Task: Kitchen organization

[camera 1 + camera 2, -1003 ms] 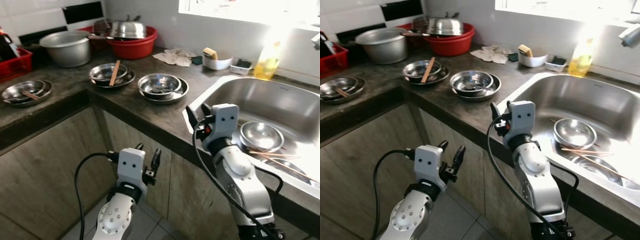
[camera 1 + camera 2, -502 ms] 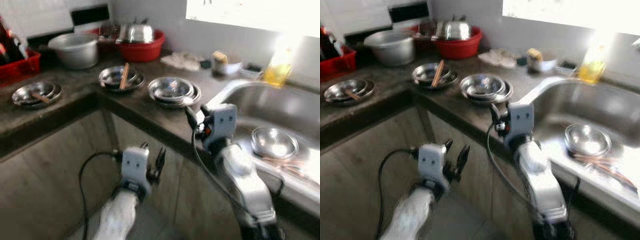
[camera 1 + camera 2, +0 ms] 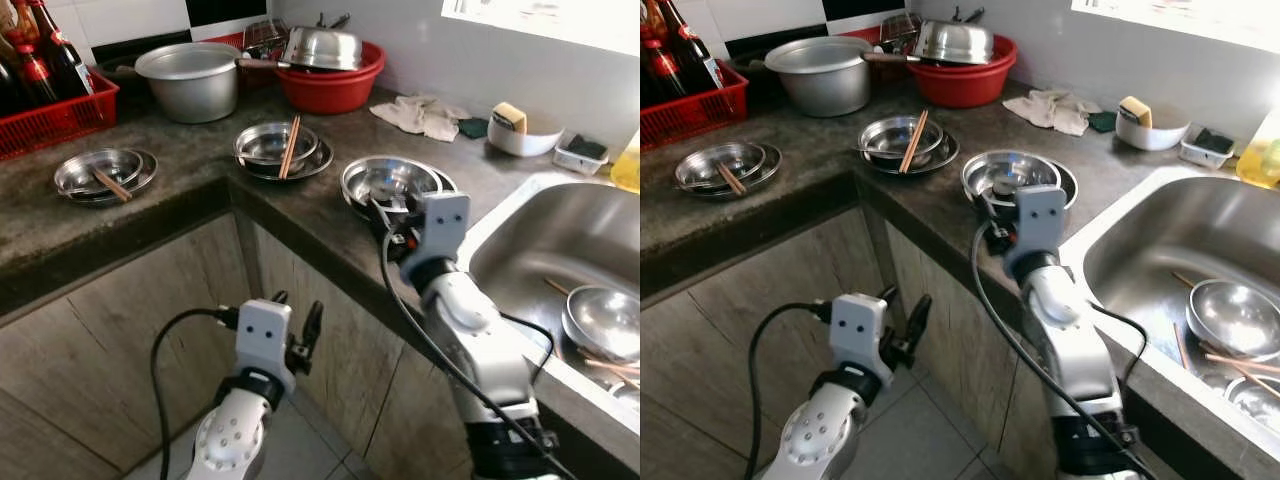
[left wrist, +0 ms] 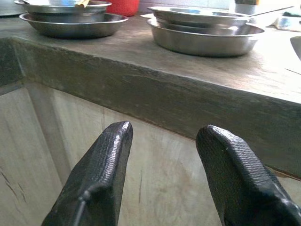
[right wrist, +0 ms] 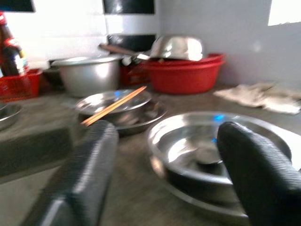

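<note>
Standing along the dark stone counter (image 3: 180, 185) are three stacks of steel dishes: one near the red crate (image 3: 55, 112) with a pair of chopsticks across it (image 3: 103, 172), a second (image 3: 282, 153) with a pair of chopsticks (image 3: 290, 146) laid over it, and a third (image 3: 392, 183) nearest the sink. Behind them sit one large steel pot (image 3: 192, 80) and one red basin (image 3: 335, 80) with an upturned steel bowl on top. A crumpled cloth (image 3: 420, 113), one white bowl holding a sponge (image 3: 520, 128) and a small tray (image 3: 580, 153) line the wall. At least three dark bottles (image 3: 40, 50) stand in the crate; their labels are too small to read. The steel sink (image 3: 560, 235) holds one bowl (image 3: 605, 320) and a few loose chopsticks (image 3: 600, 362).

The right gripper (image 5: 164, 155) hovers at the counter's front edge just before the third dish stack, fingers spread wide with nothing between them. The left gripper (image 4: 164, 155) hangs low in front of the wooden cabinet face (image 3: 120, 330), under the counter's overhang, its fingers also parted and empty. Tiled floor (image 3: 300, 455) shows below the cabinet, between the arms.
</note>
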### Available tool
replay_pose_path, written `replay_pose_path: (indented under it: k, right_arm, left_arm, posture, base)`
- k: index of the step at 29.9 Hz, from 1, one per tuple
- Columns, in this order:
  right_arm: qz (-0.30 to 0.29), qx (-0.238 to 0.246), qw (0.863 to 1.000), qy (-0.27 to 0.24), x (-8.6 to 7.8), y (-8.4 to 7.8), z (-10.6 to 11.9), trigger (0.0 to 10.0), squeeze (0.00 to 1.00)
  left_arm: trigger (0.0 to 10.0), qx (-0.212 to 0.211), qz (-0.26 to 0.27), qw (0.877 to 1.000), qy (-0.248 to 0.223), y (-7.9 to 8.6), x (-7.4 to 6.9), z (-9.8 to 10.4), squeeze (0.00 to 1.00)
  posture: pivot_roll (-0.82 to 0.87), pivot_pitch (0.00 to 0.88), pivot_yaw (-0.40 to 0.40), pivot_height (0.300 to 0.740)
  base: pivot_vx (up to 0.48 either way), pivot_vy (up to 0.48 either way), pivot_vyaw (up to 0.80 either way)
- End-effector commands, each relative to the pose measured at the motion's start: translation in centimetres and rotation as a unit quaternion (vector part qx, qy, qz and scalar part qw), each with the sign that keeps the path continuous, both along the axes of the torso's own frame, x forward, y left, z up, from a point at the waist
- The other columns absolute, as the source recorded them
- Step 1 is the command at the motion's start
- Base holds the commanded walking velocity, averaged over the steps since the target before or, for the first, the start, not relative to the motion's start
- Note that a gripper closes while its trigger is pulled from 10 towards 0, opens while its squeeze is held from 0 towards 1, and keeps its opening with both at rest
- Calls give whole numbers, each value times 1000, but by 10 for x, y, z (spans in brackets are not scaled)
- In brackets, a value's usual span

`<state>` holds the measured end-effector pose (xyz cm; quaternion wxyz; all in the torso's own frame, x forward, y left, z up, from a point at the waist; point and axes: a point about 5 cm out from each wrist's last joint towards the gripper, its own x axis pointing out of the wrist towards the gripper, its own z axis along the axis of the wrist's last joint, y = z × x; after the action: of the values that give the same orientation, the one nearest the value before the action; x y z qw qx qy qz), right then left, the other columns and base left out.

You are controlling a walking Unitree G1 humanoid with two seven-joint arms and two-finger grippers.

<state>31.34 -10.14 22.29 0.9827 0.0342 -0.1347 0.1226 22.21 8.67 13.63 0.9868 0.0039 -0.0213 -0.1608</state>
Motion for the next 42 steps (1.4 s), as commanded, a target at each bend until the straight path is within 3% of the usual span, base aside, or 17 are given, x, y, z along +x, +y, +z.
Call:
replay_pose_path:
  k: [1,6,7,11,14,19,25,42]
  right_arm:
    - [-33,8,999,-29,3,-10,11,10000,1000]
    - [-95,-11,994,-56,4,-23,20,10000,1000]
    - [-136,-24,989,-49,5,-33,18,10000,0]
    - [-168,-26,985,-8,7,-42,5,10000,0]
    - [-168,22,985,42,9,-39,-12,10000,0]
    - [-167,91,979,71,12,-37,-17,10000,0]
    - [-158,125,977,68,19,-36,-9,10000,0]
    - [-145,140,976,83,34,-27,-17,10000,0]
  left_arm:
    - [10000,-5,-17,1000,0,-5,-4,3,0]
    - [10000,-5,-42,999,3,-11,-9,2,0]
    - [10000,-3,-55,998,3,-13,-13,2,0]
    - [10000,-2,-67,998,6,-16,-15,1,0]
    - [10000,-2,-79,997,6,-18,-16,2,0]
    - [10000,-2,-81,997,7,-18,-16,2,0]
    - [10000,-2,-81,997,6,-17,-17,2,0]
    - [10000,-27,-89,995,-39,-23,-17,17,0]
  posture:
    - [95,117,-16,740]
    - [96,124,-15,740]
    - [95,128,-15,740]
    - [95,129,-12,740]
    - [100,129,-14,740]
    - [104,126,-15,740]
    - [106,118,-17,740]
    - [112,115,-16,740]
  base:
    - [0,0,0]
    - [0,0,0]
    - [0,0,0]
    - [0,0,0]
    - [0,0,0]
    - [0,0,0]
    - [0,0,0]
    - [0,0,0]
